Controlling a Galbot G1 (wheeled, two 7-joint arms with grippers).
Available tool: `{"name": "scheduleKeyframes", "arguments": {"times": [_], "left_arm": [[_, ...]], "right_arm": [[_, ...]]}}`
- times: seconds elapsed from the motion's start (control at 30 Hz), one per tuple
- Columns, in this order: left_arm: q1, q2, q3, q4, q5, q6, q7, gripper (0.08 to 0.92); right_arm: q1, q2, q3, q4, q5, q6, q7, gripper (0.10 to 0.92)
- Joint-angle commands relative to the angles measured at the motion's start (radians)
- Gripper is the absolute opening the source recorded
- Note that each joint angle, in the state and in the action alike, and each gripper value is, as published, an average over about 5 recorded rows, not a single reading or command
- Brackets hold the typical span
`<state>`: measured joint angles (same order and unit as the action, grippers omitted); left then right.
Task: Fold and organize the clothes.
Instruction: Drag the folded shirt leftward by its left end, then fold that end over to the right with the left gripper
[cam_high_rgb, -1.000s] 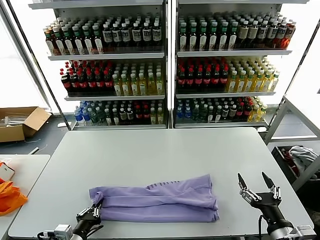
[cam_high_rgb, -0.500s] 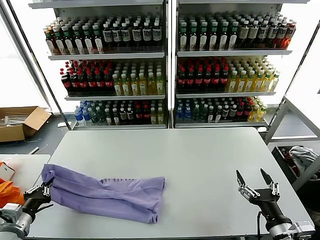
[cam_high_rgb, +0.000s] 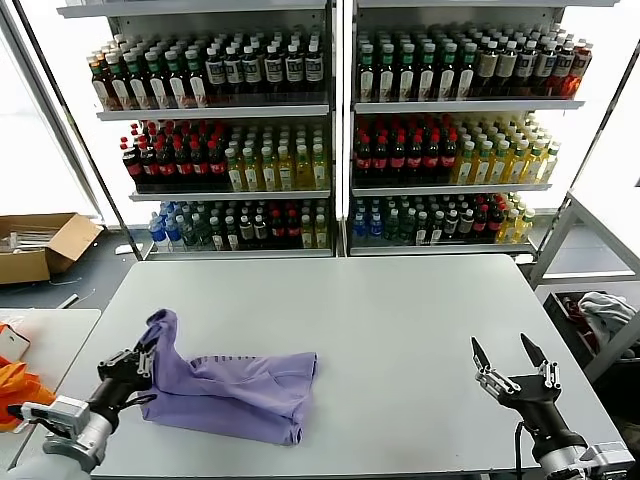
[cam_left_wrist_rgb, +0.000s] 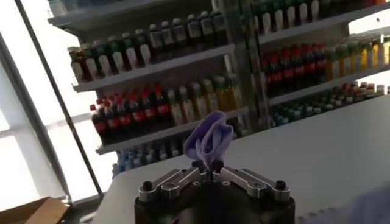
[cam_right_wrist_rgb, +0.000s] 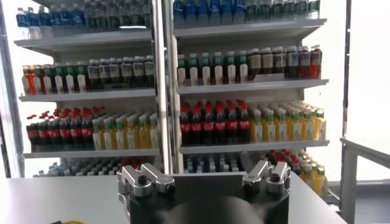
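Lavender fabric of the T-shirt (cam_high_rgb: 235, 385) is spread on the grey surface (cam_high_rgb: 400, 320) at lower left, one corner pinched by the left gripper (cam_high_rgb: 138, 364). The right gripper (cam_high_rgb: 510, 362) is held at lower right, jaws spread.

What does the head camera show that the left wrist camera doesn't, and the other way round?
Only the head view shows the whole lavender T-shirt spread over the grey table, the right end effector open and empty near the table's right front corner, and orange fabric at the left. Only the left wrist view shows, close up, the left end effector pinching a bunched tip of the shirt that sticks up between its fingers. Both show the shirt, that gripping end effector, the table and the drink shelves.
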<state>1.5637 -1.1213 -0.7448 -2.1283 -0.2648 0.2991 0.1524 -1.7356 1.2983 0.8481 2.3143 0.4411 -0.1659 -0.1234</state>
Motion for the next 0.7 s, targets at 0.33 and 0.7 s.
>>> {"name": "scheduleKeyframes", "arguments": {"times": [0.33,0.7], "left_arm": [[-0.05,-0.118,0.422,0.021,0.109,0.022,-0.031,0.106],[-0.058,-0.152,0.455,0.105,0.078,0.034,-0.028,0.115]], "right_arm": [[-0.028,0.015,0.029,0.023,-0.002,-0.004,-0.004,0.823],[-0.022,0.018,0.002,0.019,-0.008,-0.006,-0.003,0.823]]}}
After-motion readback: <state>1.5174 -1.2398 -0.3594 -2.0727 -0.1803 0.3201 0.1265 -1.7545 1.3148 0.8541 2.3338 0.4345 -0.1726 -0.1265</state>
